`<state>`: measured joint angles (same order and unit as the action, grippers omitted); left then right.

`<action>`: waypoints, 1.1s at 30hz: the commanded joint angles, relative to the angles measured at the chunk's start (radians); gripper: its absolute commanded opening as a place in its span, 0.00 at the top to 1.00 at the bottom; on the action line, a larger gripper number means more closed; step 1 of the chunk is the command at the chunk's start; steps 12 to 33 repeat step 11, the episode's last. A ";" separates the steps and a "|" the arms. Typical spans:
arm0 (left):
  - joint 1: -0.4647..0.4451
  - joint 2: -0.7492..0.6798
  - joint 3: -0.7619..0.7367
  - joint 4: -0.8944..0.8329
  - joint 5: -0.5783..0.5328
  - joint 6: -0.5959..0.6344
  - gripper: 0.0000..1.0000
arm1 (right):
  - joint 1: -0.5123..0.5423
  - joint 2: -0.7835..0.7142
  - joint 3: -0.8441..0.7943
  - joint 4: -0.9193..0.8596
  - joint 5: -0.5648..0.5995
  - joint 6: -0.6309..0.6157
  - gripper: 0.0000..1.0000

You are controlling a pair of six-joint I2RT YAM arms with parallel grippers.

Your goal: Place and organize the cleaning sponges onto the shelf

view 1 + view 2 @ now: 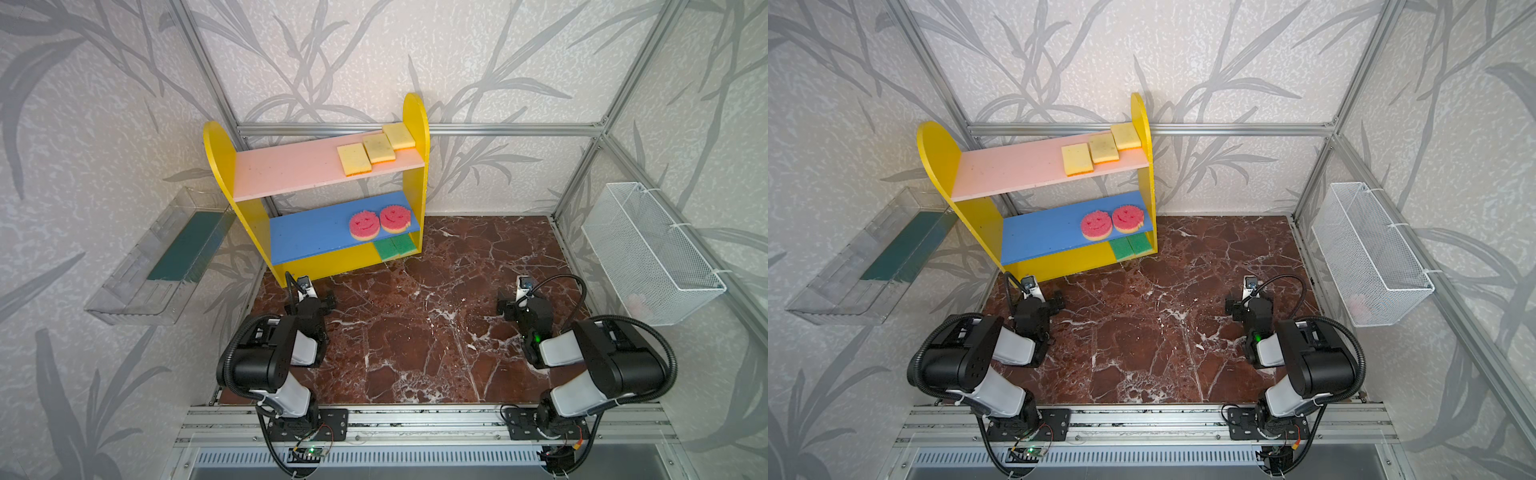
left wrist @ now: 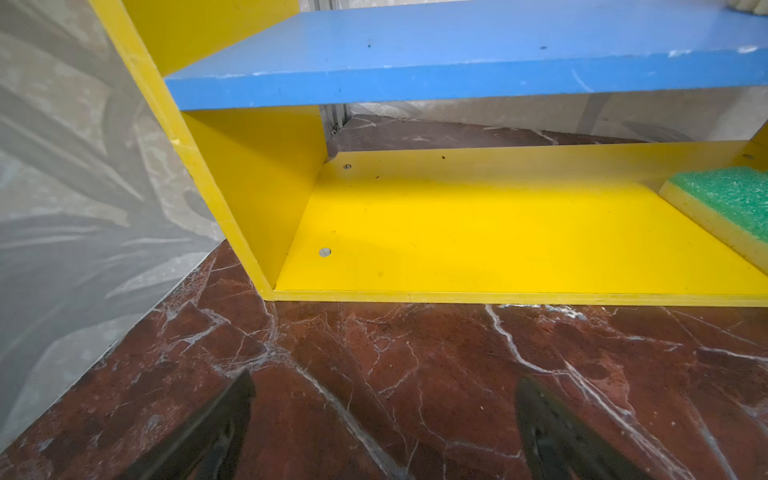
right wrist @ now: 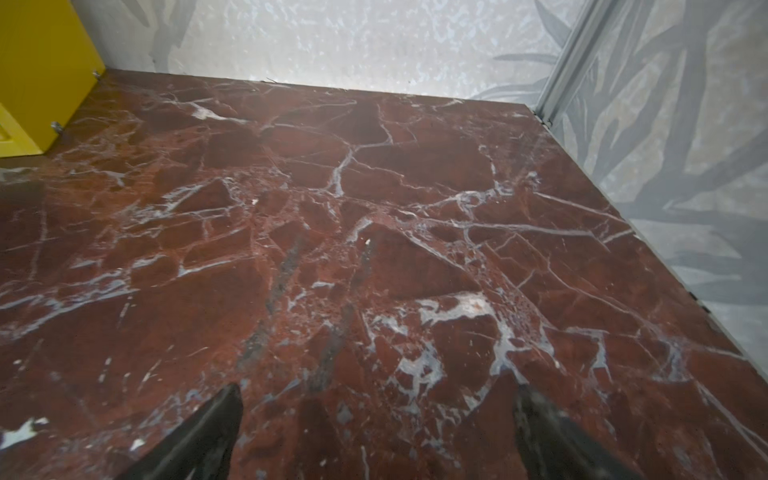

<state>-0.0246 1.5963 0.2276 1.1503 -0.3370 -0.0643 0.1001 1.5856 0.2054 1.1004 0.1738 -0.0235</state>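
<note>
The shelf (image 1: pixel 218 149) stands at the back left on the marble floor. Three yellow cleaning sponges (image 1: pixel 353 159) lie in a row at the right end of its pink upper board. Two round pink smiley sponges (image 1: pixel 364 225) sit side by side on the blue middle board. Two green-faced sponges (image 1: pixel 386 248) rest on the yellow base, and one of them (image 2: pixel 731 195) shows in the left wrist view. My left gripper (image 1: pixel 319 296) (image 2: pixel 384 382) hovers low in front of the shelf's left end, open, holding nothing. My right gripper (image 1: pixel 517 301) (image 3: pixel 378 390) is open over bare floor at the right.
A clear plastic tray (image 1: pixel 124 291) with a dark green mat hangs on the left wall. A white wire mesh basket (image 1: pixel 652 257) hangs on the right wall with something pale pink at its bottom. Red marble floor (image 1: pixel 415 324) spreads between the arms.
</note>
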 commanded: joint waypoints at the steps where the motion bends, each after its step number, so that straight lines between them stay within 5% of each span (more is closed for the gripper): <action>1: 0.004 -0.022 0.142 -0.168 -0.011 0.008 0.01 | -0.001 -0.032 0.153 -0.155 -0.017 0.004 0.01; 2: 0.002 -0.035 0.132 -0.181 0.000 -0.001 0.01 | 0.014 -0.066 0.194 -0.283 -0.002 -0.010 0.01; 7: 0.001 -0.033 0.144 -0.198 -0.018 0.000 0.01 | 0.020 -0.003 0.163 -0.120 -0.015 -0.032 0.01; 33: 0.000 -0.032 0.119 -0.149 -0.013 0.008 0.01 | 0.020 -0.045 0.177 -0.212 -0.012 -0.022 0.01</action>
